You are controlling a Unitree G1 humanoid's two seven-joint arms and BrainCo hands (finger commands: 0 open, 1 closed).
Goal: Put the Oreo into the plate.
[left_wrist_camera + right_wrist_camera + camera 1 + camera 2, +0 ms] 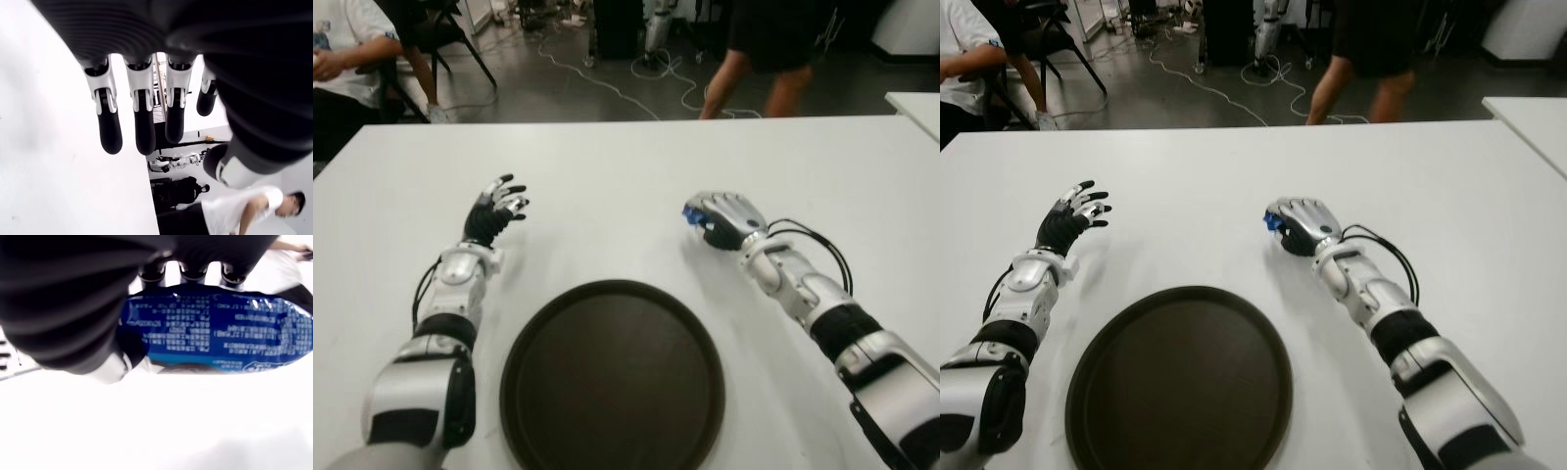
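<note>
The Oreo (220,333) is a blue packet with small white print. My right hand (707,225) is curled over it, to the right of and beyond the plate; only a blue end (692,216) shows past the fingers in the eye views. In the right wrist view the fingers wrap the packet's far edge and the thumb presses its near side, low over the white table (626,176). The dark round plate (612,382) sits at the table's near edge between my arms. My left hand (499,208) shows left of the plate, fingers (142,122) spread and holding nothing.
Beyond the table's far edge a person's bare legs (744,83) stand on the dark floor. A seated person (342,49) shows at the far left. Cables (607,83) trail over the floor, and a second white table corner (915,103) lies at the right.
</note>
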